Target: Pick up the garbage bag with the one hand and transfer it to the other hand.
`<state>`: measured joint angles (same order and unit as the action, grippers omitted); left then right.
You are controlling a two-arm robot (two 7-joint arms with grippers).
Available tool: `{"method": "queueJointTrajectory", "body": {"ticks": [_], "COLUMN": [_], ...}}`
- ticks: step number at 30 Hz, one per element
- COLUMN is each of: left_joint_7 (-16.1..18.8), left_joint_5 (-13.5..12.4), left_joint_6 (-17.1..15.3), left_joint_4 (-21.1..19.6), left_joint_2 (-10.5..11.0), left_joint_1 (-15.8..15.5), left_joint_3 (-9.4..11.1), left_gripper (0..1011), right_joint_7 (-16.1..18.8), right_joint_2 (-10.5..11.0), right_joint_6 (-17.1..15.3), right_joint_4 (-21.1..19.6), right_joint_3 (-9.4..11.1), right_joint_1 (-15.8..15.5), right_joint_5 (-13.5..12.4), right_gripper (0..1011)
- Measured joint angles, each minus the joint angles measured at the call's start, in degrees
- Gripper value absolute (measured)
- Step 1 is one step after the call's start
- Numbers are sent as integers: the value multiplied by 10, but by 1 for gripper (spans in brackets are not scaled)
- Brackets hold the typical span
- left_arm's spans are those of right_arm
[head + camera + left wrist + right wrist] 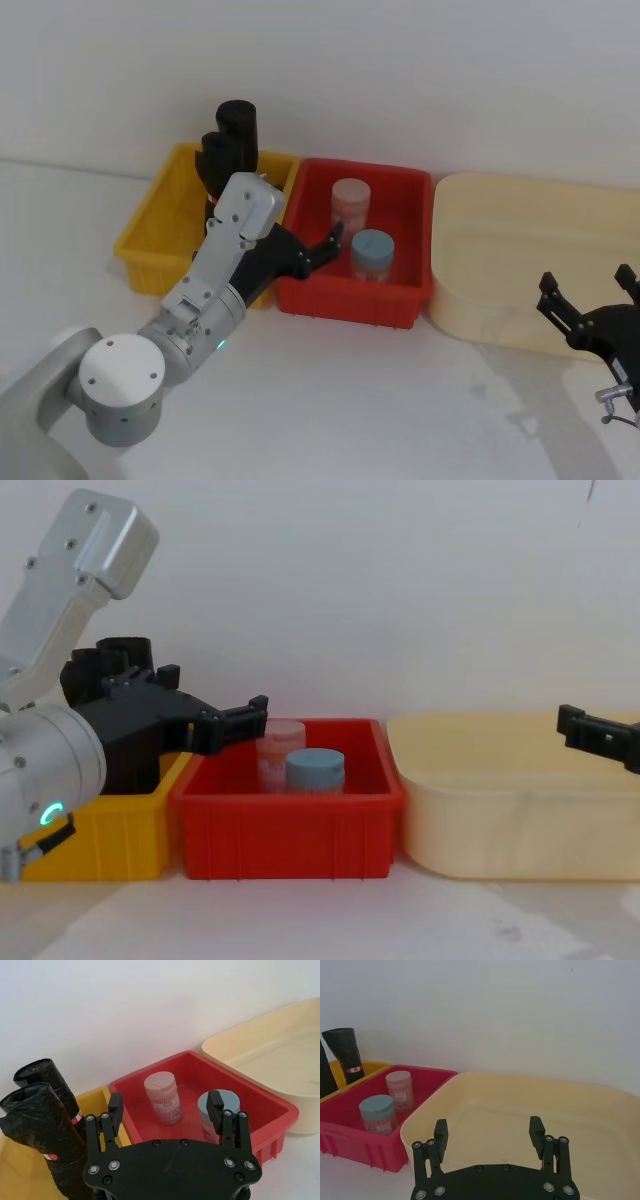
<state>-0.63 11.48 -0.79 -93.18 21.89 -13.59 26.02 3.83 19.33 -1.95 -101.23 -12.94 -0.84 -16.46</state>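
Your garbage bag (37, 1125) stands upright in the yellow bin (150, 245), just left of the red bin (350, 300). It is pressed against a second roll (50, 1077) that looks just like it. That closeness is your first hazard. I see no gap between the two, so a finger pushed in there would likely shove one roll over or catch both.

The left end effector (166, 1101) hangs above the red bin's left wall. It is spread wide and holds nothing. In the left wrist view it points at the pink jar (351, 200) and the blue-lidded jar (372, 255) inside the red bin, not at the bag. If you close here, you clamp air or a jar. If you swing left towards the bag without lifting first, the near finger may strike the roll's side and tip it against the yellow bin's wall.

The roll is soft, wrinkled plastic. A light pinch could let it slide through, while a hard one would probably squash it. Take it low or high rather than at the middle, or you leave the receiving side nothing to grip.

Right of the red bin sits the beige tub (490, 320). The right end effector (488, 1126) waits over the tub's near side, wide open and empty. It is well apart from the bag, so the handover needs a long carry. A loose hold could drop the roll onto the jars or the counter (350, 410)
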Motion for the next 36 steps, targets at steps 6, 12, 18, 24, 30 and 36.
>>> {"method": "queueJointTrajectory", "body": {"ticks": [6, 12, 18, 24, 30, 36], "left_joint_7": [0, 0, 0, 0, 0, 0], "left_joint_5": [0, 0, 0, 0, 0, 0], "left_joint_6": [0, 0, 0, 0, 0, 0], "left_joint_4": [0, 0, 0, 0, 0, 0], "left_joint_2": [0, 0, 0, 0, 0, 0], "left_joint_1": [0, 0, 0, 0, 0, 0], "left_joint_3": [0, 0, 0, 0, 0, 0], "left_gripper": [1001, 1001, 1001, 1001, 1001, 1001], "right_joint_7": [0, 0, 0, 0, 0, 0], "right_joint_2": [0, 0, 0, 0, 0, 0], "right_joint_6": [0, 0, 0, 0, 0, 0], "right_joint_4": [0, 0, 0, 0, 0, 0], "right_joint_3": [0, 0, 0, 0, 0, 0], "right_joint_1": [0, 0, 0, 0, 0, 0], "right_joint_5": [0, 0, 0, 0, 0, 0], "right_gripper": [1001, 1001, 1001, 1001, 1001, 1001]}}
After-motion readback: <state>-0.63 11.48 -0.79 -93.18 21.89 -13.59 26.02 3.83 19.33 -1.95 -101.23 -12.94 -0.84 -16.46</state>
